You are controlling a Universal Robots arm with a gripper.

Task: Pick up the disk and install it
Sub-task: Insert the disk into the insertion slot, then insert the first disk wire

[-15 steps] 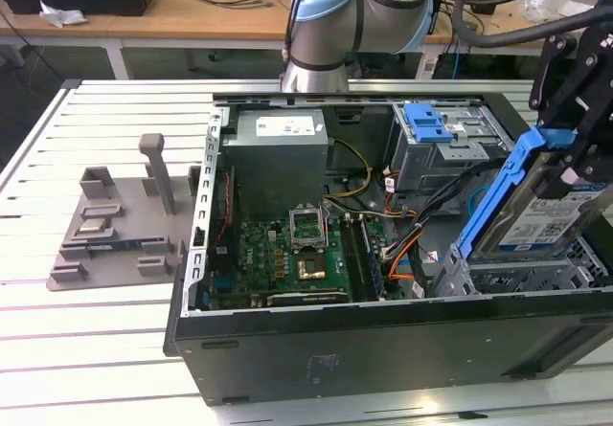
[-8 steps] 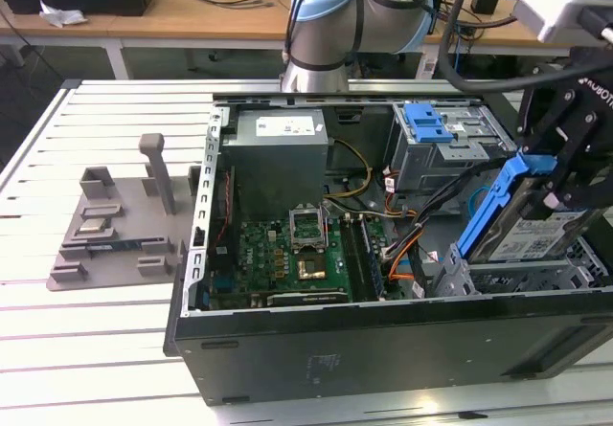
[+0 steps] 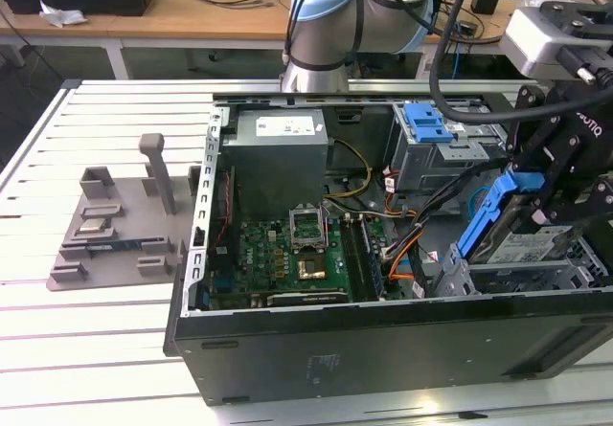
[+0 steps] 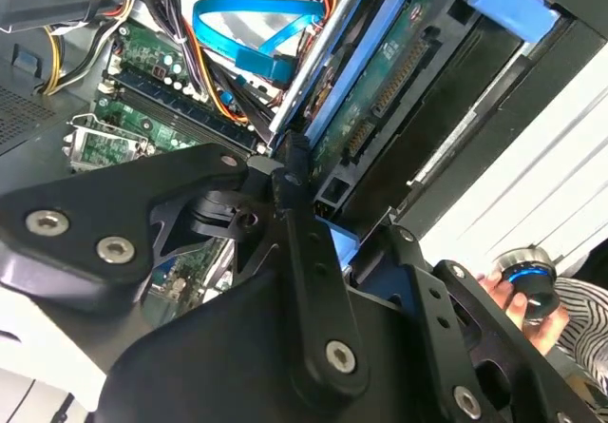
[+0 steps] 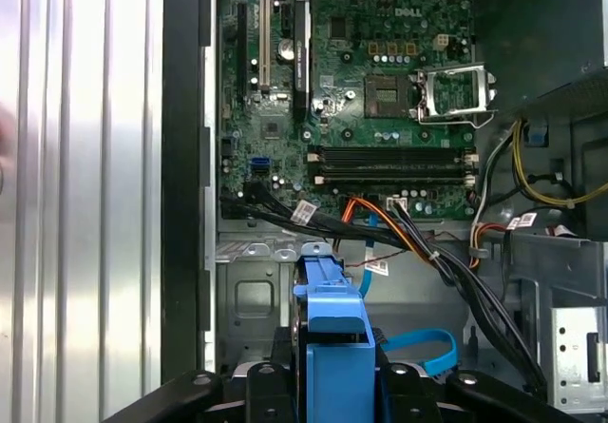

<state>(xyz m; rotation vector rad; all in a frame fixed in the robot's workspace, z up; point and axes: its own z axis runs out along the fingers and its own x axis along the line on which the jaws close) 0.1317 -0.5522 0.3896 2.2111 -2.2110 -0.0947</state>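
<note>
Black linkage bars of my hand (image 4: 313,252) sit closest to the lens in the second wrist view, and between them is the disk (image 4: 399,81), a flat silver-grey hard drive in a blue plastic carrier frame, its green circuit board and connector edge turned toward the camera. My hand is closed on the disk by the carrier's sides; in the first wrist view the blue frame (image 5: 332,347) rises directly ahead of the hand.

Position: in the exterior view my hand (image 3: 565,191) holds the disk (image 3: 522,239) tilted, label facing sideways, over the open black computer case (image 3: 383,349), at the exterior view's right end. Beneath it lies the bare grey metal drive bay (image 3: 460,278). Beyond the hand are the green motherboard (image 5: 380,90) with its empty processor socket, and a bundle of black and orange cables (image 5: 418,238) running close to the carrier's front end. A loose blue ribbon cable (image 4: 256,33) loops beside the drive.

Step, as I judge it: pick-up done, install under way, disk not yet seated.

Next move calls for levelling the drive, lining the carrier rails up with the bay, and keeping the cables clear of the connector edge.

Also noted: a person's hand (image 4: 522,295) holding a small round device, off to one side.
</note>
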